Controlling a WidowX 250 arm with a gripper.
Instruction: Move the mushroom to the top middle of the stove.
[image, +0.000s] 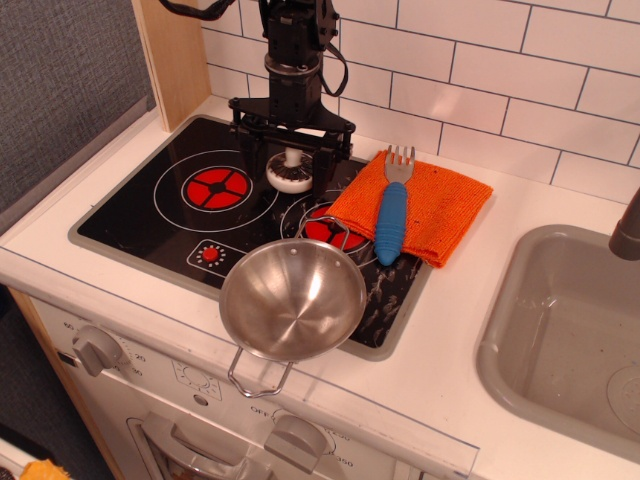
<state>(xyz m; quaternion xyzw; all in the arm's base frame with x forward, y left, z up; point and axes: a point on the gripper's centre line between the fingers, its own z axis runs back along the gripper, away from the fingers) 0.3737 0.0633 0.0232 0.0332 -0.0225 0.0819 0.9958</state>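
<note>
The mushroom (291, 177) is upside down, white stem up, at the back middle of the black stove (140, 215), between its two red burner marks. My gripper (292, 168) comes straight down from above and its fingers stand on either side of the mushroom, open around it. The mushroom is at or just above the stove's glass. I cannot tell whether it touches.
A steel bowl (292, 298) sits on the stove's front right edge. An orange cloth (440, 205) with a blue-handled fork (391, 215) lies over the stove's right side. A grey sink (560, 330) is at the right. A wooden panel (175, 60) and a tiled wall stand behind.
</note>
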